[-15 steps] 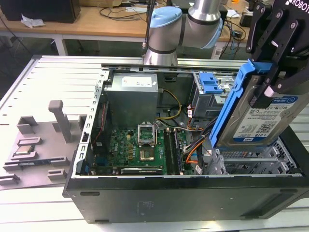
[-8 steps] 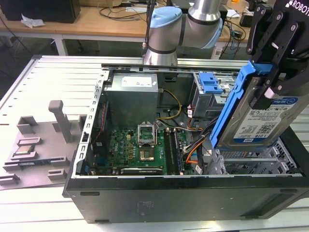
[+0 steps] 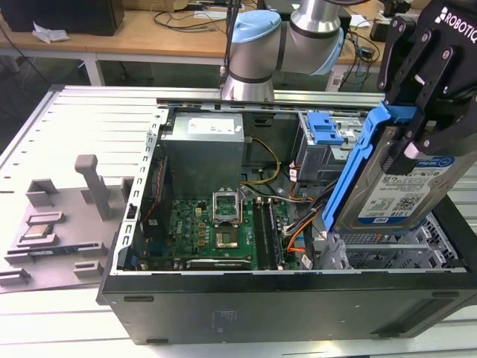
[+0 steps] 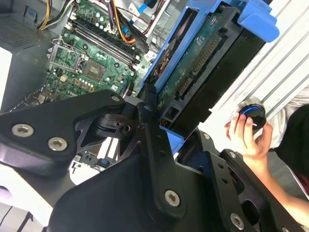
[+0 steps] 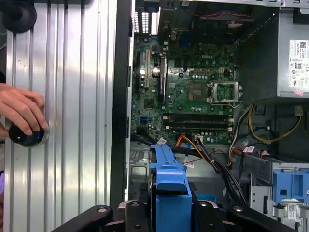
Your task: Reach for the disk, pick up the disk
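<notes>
Already in grasp: the disk (image 3: pixel 399 186), clamped between the fingers of the end effector (image 3: pixel 417 142), tilted steeply, its long axis running from the blue bracket's top edge down toward the open computer case (image 3: pixel 283 298). It hangs above the case's drive-cage corner, lower end just over the cage, clear of the motherboard (image 3: pixel 216 231). The arm stands behind the case and arches over it, wrist pointing down. In front of the case, on the ribbed bench (image 5: pixel 72 96), a person's hand (image 5: pixel 21 111) rests on a round black knob (image 5: pixel 26 137).
</notes>
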`<state>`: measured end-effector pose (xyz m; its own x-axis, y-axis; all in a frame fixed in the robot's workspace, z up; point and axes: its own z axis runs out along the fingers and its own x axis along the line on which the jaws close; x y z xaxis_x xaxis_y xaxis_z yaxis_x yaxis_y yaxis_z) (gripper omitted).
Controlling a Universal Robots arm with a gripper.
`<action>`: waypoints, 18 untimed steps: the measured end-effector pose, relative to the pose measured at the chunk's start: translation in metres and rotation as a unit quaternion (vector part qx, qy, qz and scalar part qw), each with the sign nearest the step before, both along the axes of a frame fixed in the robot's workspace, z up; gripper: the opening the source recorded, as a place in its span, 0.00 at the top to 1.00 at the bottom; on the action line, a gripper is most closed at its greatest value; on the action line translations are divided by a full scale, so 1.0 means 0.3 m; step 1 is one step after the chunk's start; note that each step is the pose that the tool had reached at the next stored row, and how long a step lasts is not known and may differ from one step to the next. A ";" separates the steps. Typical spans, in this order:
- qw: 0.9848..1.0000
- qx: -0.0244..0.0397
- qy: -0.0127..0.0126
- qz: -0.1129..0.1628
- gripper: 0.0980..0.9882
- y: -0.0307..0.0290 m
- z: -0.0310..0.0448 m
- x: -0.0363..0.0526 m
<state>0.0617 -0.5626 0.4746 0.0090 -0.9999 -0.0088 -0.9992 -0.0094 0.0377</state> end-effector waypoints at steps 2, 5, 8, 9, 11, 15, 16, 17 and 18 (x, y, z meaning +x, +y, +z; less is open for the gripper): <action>1.000 0.000 0.000 0.000 0.70 0.000 -0.006 0.000; 1.000 0.000 0.000 0.000 0.70 0.001 -0.019 0.005; 1.000 0.000 0.001 0.000 0.70 0.007 -0.031 0.017; 1.000 0.000 0.002 0.000 0.70 0.010 -0.034 0.023; 1.000 0.000 0.003 0.000 0.70 0.026 -0.042 0.044; 1.000 0.000 0.005 0.000 0.70 0.048 -0.057 0.077; 1.000 0.000 0.005 0.000 0.70 0.049 -0.060 0.084; 1.000 0.000 0.005 0.000 0.70 0.050 -0.063 0.092; 1.000 0.000 0.005 0.000 0.70 0.050 -0.065 0.099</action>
<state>0.0914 -0.5476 0.4550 0.0089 -0.9999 -0.0089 -0.9988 -0.0094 0.0484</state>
